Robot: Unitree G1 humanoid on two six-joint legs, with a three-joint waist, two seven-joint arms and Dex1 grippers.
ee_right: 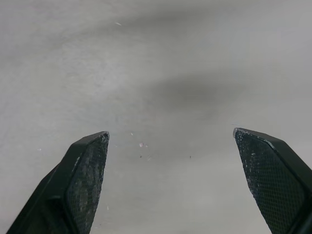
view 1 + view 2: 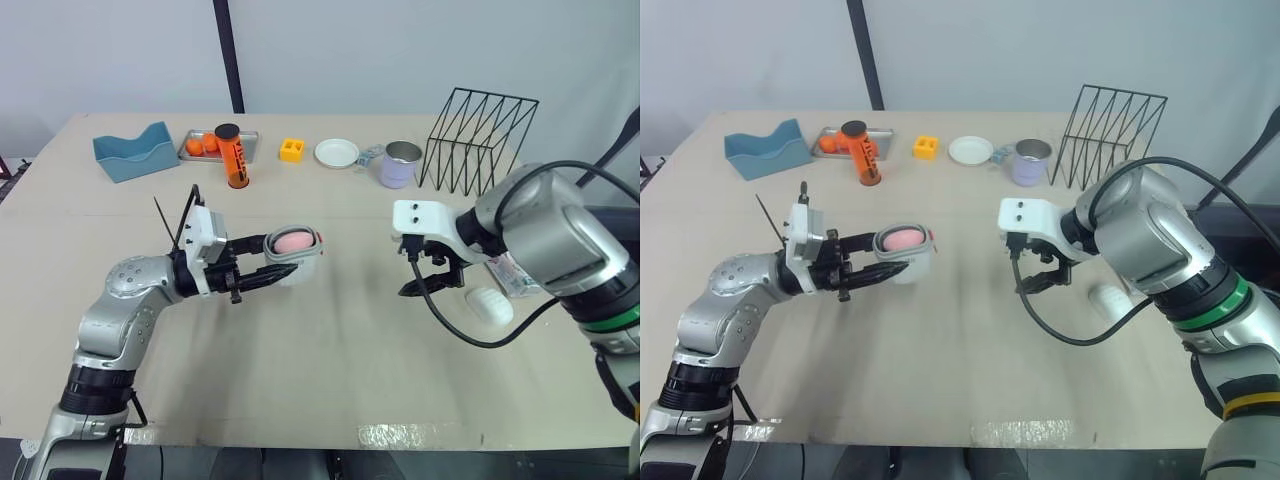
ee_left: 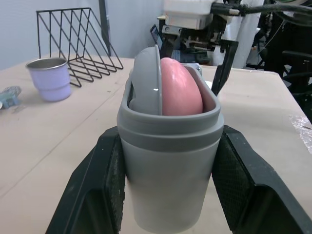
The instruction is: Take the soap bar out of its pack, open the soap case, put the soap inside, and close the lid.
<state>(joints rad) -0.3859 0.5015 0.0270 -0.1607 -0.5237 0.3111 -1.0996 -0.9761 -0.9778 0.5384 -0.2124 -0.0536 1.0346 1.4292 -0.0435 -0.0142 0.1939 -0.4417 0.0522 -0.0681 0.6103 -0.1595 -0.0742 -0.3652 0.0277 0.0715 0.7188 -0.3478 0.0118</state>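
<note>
Closing the lid is judged to be the step in hand, since the pink soap [image 3: 180,90] is already seated in the grey soap case [image 3: 168,161]. The case is held above the tabletop [image 2: 330,370] by the left pincer [image 2: 285,272]. Its two black fingers [image 3: 97,190] are pressed against the case's opposite sides. The soap is smooth, rounded and egg-like, with a faint sheen. The case is a matt grey plastic tub with a stepped, thickened rim. An inner part, a curved grey shell, stands on edge inside the rim, beside the soap, and the white lid lies on the table by the right pincer.

The right pincer [image 1: 169,132] is spread wide and holds nothing. Pale tabletop is seen between its textured black tips. It hangs a little above the tabletop, near the case but apart from it.

The next move is judged to call for the free pincer to be brought to the lid. The lid would then be lifted over the soap and pressed onto the rim while the case is kept firmly clamped. A slip of the smooth plastic under that push is a fair risk.
</note>
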